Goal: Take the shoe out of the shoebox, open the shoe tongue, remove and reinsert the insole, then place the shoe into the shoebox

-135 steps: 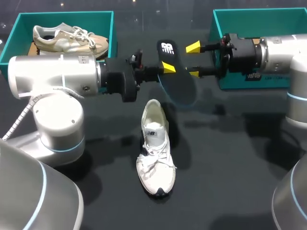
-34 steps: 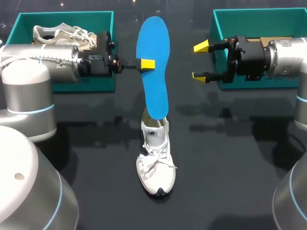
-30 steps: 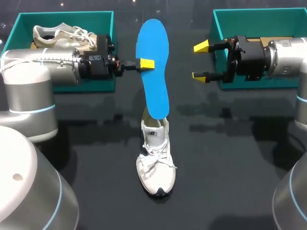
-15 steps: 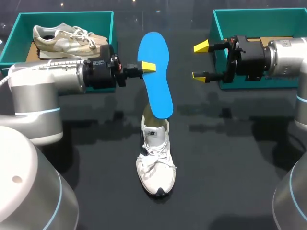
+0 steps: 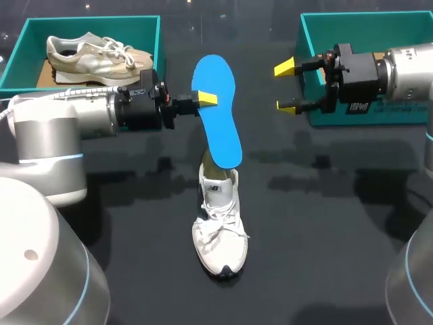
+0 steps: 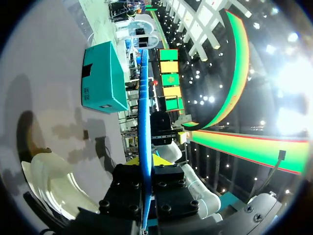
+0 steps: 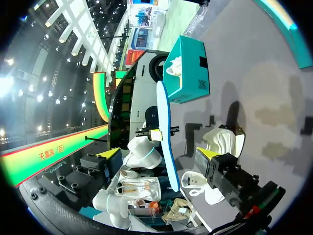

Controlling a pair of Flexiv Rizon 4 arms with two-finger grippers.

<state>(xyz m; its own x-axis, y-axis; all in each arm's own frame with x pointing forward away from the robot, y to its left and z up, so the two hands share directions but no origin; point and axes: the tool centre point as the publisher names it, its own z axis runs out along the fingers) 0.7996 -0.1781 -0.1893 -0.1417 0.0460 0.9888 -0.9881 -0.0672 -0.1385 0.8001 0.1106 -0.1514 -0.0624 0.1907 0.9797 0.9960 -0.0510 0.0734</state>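
Note:
The white shoe [image 5: 218,213] lies on the dark table, toe toward the front edge. Over its heel opening hangs the blue insole [image 5: 218,118], upright and slightly tilted, its lower end at the opening. My left gripper [image 5: 208,99] is shut on the insole's edge; in the left wrist view the insole [image 6: 143,107] runs edge-on out between the fingers, with the shoe [image 6: 54,181] beside it. To the right of the insole my right gripper [image 5: 287,87] stands open with nothing in it. The right wrist view shows the insole [image 7: 165,132] ahead and the shoe [image 7: 222,139] beyond one fingertip [image 7: 208,153].
A teal shoebox [image 5: 157,40] at the back left holds a beige shoe [image 5: 95,53]. Another teal shoebox [image 5: 379,115] stands at the back right, behind my right arm. Bare dark table surrounds the white shoe.
My left arm has turned the insole over, so that its blue side shows instead of its black side. The right gripper has drawn back slightly to the right, still open.

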